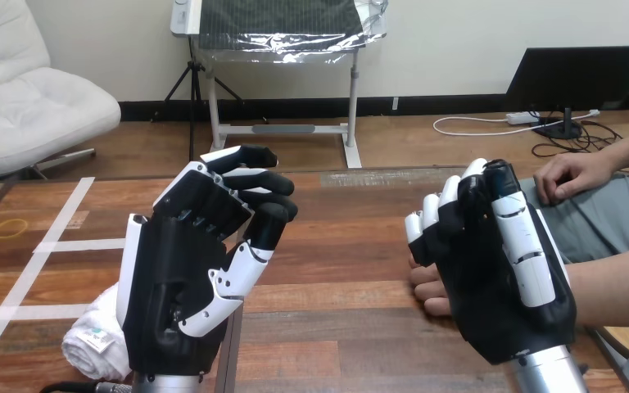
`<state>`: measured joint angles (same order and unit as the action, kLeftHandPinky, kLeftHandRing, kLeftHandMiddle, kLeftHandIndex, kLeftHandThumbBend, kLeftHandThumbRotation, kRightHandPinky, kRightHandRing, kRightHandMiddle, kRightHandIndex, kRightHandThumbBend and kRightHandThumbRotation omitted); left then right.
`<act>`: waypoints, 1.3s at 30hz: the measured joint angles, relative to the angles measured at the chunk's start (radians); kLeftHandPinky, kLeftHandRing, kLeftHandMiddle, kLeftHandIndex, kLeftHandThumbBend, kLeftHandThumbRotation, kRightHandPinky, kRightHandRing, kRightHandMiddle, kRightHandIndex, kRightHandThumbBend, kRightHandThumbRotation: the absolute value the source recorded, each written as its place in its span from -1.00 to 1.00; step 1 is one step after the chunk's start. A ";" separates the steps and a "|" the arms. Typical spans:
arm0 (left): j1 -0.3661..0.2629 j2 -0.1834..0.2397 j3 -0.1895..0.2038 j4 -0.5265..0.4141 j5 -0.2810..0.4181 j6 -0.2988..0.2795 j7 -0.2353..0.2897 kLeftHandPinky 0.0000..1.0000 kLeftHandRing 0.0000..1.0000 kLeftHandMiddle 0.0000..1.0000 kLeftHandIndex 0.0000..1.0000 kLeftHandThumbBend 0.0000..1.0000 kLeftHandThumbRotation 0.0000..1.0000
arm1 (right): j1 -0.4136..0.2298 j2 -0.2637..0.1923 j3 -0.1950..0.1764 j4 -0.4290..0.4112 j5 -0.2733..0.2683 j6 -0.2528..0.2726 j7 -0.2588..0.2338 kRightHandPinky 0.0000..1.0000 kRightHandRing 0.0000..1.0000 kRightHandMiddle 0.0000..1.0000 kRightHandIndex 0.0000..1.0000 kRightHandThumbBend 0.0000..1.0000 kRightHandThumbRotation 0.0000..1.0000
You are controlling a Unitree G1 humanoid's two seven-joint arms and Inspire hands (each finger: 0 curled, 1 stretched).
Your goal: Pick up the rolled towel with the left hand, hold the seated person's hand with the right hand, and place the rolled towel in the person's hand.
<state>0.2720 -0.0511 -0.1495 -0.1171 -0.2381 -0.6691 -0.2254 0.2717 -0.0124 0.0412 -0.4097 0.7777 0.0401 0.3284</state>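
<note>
Rolled towel (90,344) lay on the tabletop (336,327), half hidden behind the left robot hand (176,278), curled and empty, which might knock it away reaching down. The right robot hand (500,286) was raised above the person's hand (427,288); it was not gripping it.

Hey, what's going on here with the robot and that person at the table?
The robot's left hand is raised above the table with curled fingers, holding nothing. The rolled towel lies on the wood just beneath it, not yet picked up. Its right hand is raised above the person's hand on the table, whose fingertips peek out beside it. It isn't gripping that hand.
</note>
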 measured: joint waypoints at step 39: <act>-0.001 0.001 -0.011 0.008 0.122 -0.069 0.089 -0.02 0.01 0.10 0.23 0.08 -0.69 | 0.003 -0.004 -0.013 0.004 -0.042 0.010 0.026 -0.81 -0.64 -0.46 -0.36 0.05 -0.22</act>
<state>0.2706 -0.0497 -0.1605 -0.1090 -0.1158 -0.7382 -0.1365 0.2748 -0.0160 0.0283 -0.4056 0.7362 0.0498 0.3543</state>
